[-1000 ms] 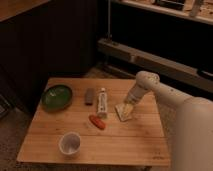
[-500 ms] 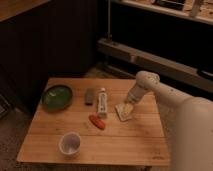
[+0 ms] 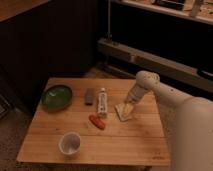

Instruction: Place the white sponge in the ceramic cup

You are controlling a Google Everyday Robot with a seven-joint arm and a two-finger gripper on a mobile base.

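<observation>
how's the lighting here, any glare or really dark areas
Camera view: warm, dim light on the wooden table; the cabinets behind fall almost black. Same view: the ceramic cup stands out pale near the front edge, and the gripper, low over the white sponge at the right, shows no glare.

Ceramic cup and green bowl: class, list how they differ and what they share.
The ceramic cup is white and small; the green bowl is green and wider. The cup stands nearer the camera, the bowl back left. Both are round and upright. The gripper hangs at the white sponge.
</observation>
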